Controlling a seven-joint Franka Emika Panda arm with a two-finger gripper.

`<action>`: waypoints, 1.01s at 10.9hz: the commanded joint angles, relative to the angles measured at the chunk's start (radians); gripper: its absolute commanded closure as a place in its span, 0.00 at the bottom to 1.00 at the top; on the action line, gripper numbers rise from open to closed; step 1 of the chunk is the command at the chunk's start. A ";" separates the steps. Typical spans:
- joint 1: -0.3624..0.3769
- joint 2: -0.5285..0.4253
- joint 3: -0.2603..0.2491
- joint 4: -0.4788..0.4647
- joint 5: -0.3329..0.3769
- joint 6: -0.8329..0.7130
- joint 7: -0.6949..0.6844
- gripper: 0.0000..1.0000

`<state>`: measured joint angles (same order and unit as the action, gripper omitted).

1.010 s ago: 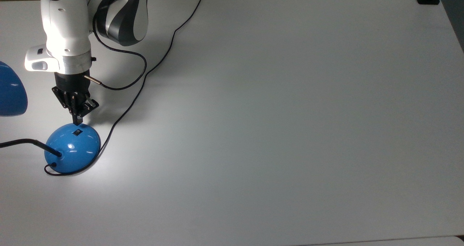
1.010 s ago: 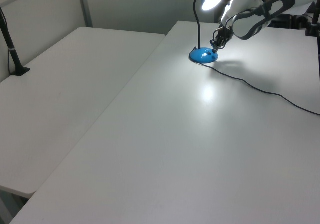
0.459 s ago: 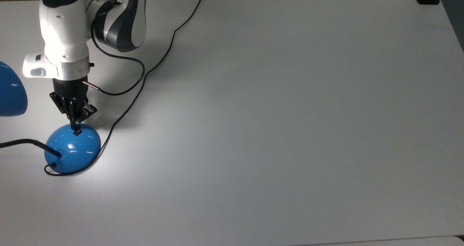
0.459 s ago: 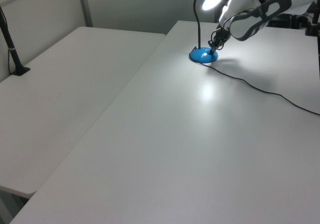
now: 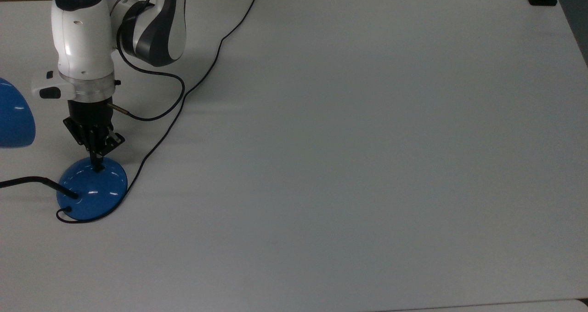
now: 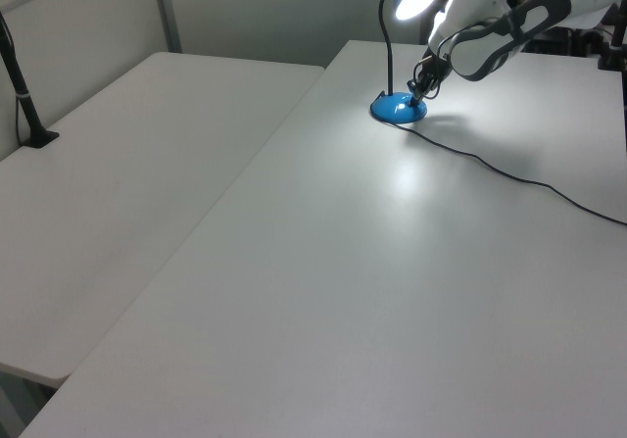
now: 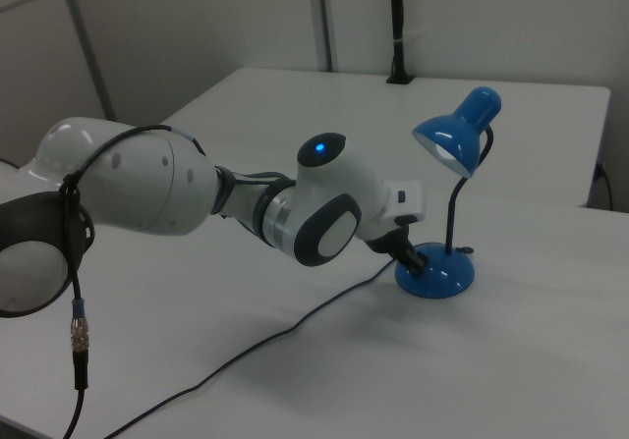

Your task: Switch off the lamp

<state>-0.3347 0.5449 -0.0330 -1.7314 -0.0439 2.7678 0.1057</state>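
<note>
Where the white table [image 5: 349, 156] nears the top view's left edge, we see the blue desk lamp [image 5: 93, 189] standing on its dome base. Our gripper [image 5: 97, 166] points down at a slant, fingers pressed together with nothing between them, tips touching the top of that base. Its black cord [image 5: 156, 149] trails away across the table.

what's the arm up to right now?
The Panda arm has its gripper down on the dome base of the blue desk lamp, fingertips at the spot on top of the base where the switch sits. In the top view the table carries no bright pool of light, and the shade looks unlit in the right view, though the left view shows it glowing. So it is pressing the switch; the views disagree on whether the light is off.
</note>
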 commanded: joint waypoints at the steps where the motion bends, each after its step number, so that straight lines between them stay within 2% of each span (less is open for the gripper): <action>1: -0.009 0.010 0.025 -0.036 -0.007 0.009 -0.032 1.00; 4: -0.007 -0.031 0.039 -0.036 -0.007 -0.101 -0.026 1.00; 5: -0.004 -0.064 0.059 -0.034 -0.007 -0.181 -0.026 1.00; 7: 0.002 -0.158 0.132 -0.025 -0.005 -0.362 -0.023 1.00; 8: 0.028 -0.196 0.162 -0.022 -0.005 -0.449 -0.023 1.00; 11: 0.173 -0.282 0.160 -0.019 -0.017 -0.636 -0.023 0.98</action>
<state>-0.2555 0.3429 0.1401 -1.7179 -0.0449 2.2503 0.0884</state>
